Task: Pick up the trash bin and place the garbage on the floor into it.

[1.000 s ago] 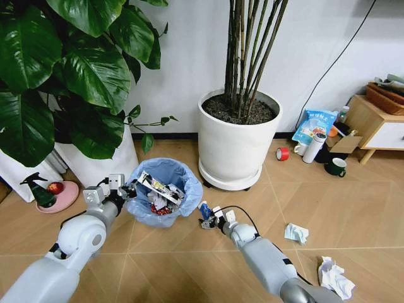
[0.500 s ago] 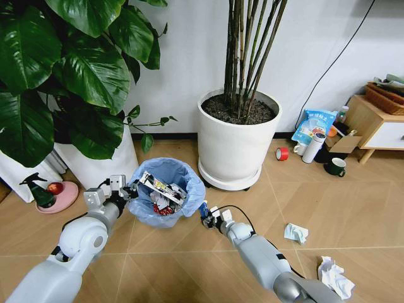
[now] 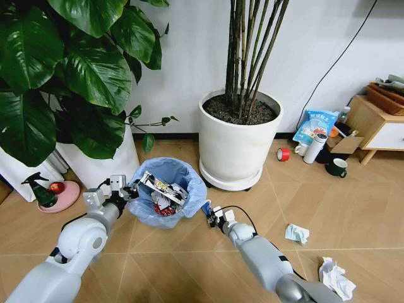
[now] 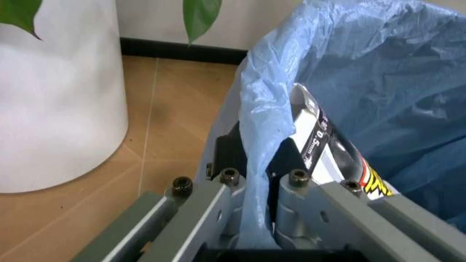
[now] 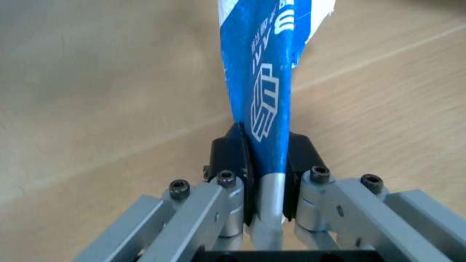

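Beside the big white plant pot (image 3: 238,142), the left gripper (image 3: 124,192) pinches the trash bin (image 3: 165,191) by its bagged rim to steady it, while the right gripper (image 3: 213,216) – clamped on a blue-white wrapper (image 5: 268,93) – hovers just beside the bin over the floor (image 3: 353,208), presumably to drop it in.

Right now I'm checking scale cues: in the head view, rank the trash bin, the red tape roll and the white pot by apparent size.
1. white pot
2. trash bin
3. red tape roll, farther back, yet clearly smallest
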Controlling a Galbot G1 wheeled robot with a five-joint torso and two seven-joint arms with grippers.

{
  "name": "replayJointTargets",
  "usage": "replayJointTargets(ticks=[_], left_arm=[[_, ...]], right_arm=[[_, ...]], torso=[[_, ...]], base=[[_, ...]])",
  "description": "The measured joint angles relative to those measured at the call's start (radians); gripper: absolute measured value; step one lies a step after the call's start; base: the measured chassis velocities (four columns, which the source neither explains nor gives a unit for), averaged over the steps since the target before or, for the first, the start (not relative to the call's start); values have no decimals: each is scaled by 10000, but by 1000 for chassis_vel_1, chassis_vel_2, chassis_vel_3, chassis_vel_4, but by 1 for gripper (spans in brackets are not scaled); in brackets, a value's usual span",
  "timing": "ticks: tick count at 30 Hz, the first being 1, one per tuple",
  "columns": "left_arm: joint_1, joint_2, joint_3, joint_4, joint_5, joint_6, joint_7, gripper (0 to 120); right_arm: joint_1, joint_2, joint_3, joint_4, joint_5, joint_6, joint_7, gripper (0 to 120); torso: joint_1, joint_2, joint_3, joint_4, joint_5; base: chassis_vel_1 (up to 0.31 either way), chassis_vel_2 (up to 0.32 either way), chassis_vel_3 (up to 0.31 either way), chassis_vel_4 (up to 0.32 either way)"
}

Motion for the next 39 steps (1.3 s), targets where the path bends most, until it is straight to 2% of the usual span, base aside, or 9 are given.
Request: replayJointTargets(ticks=[7,10,11,14,19,23,25,31,39], left_arm=[[-2,-83,86,145,75,-16,57,0],[-13,-176,137,281,121,-23,63,0],[-13,-176,137,281,121,-23,63,0],[17,-215,155,388,177,-28,70,0],[45,-133,176,395,168,-33,-9,0],[-8,-126,249,417,162,-28,-55,0],[-68,-150,396,433,152,19,-154,0],[-196,-147,661,466,128,95,-252,0],[-455,-57,872,489,-85,205,-448,0]], right_arm=[[-551,-703,186,1877,805,-272,378,7],[-906,-1098,257,3191,1192,-399,521,7],[-906,-1098,257,3191,1192,-399,521,7],[-1177,-1402,479,4706,1288,-366,591,7],[-946,-1746,521,6513,1648,-540,782,7],[-768,-1860,464,7065,1784,-650,866,7],[-459,-2174,303,8164,2075,-866,964,7],[-44,-2907,-150,9770,2744,-1433,883,7],[111,-3786,-1597,10606,3321,-1886,596,7]], torso=[[0,0,-2,6,2],[0,0,-2,6,2],[0,0,-2,6,2],[-1,0,-3,5,2],[-1,0,-4,8,2],[-1,0,-3,8,3],[-1,0,-3,7,2],[-2,0,-4,7,1],[-2,0,-4,5,0]], base=[[0,0,0,0],[0,0,0,0],[0,0,0,0],[0,0,0,0],[0,0,0,0],[0,0,0,0],[0,0,0,0],[0,0,0,0],[0,0,0,0]])
